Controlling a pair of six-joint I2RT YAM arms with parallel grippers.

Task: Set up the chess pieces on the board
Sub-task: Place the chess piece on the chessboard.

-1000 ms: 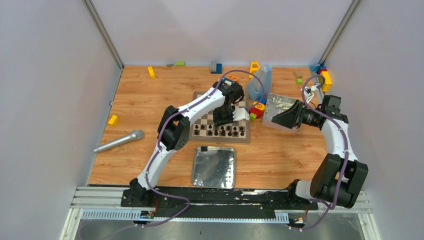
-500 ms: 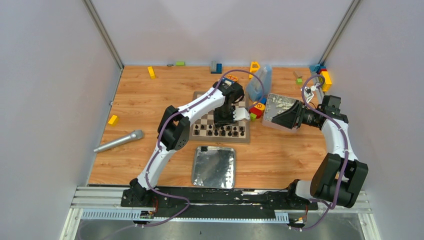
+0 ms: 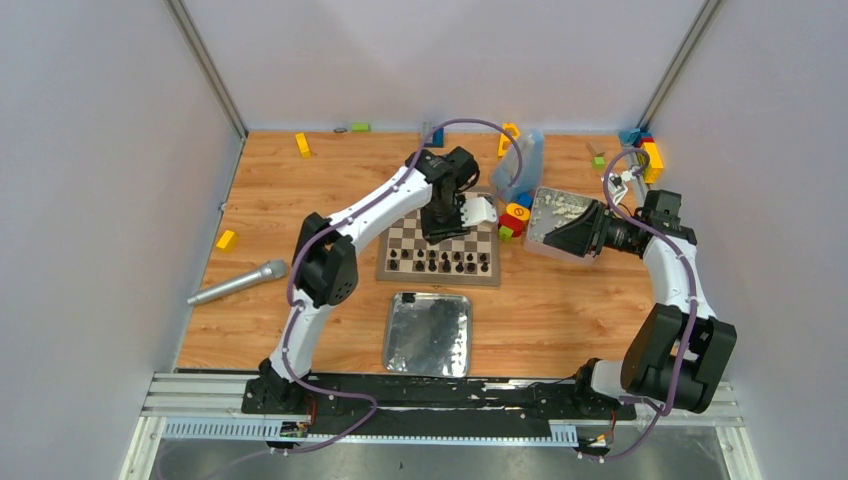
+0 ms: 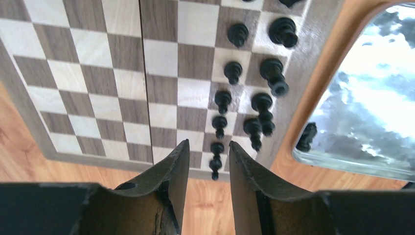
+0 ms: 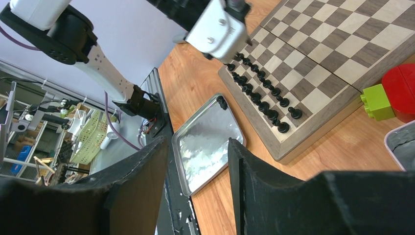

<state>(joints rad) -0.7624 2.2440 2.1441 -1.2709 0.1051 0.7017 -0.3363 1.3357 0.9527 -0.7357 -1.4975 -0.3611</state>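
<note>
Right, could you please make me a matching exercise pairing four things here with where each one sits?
1 microphone
2 metal tray
3 green block
4 chess pieces

A beside the red block, right of the board
B mostly in two rows along the board's near edge
C lying left of the board
D off the board, on its near side

Pairs: 1-C, 2-D, 3-A, 4-B

On board (image 3: 404, 243), near rows: chess pieces (image 3: 441, 262); tray (image 3: 428, 335) before board; microphone (image 3: 236, 283) left.

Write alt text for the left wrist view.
Two fingers stand apart, empty, above a chessboard. Black chess pieces stand in two rows along its right edge; one more sits in the corner of a metal tray beside it.
</note>
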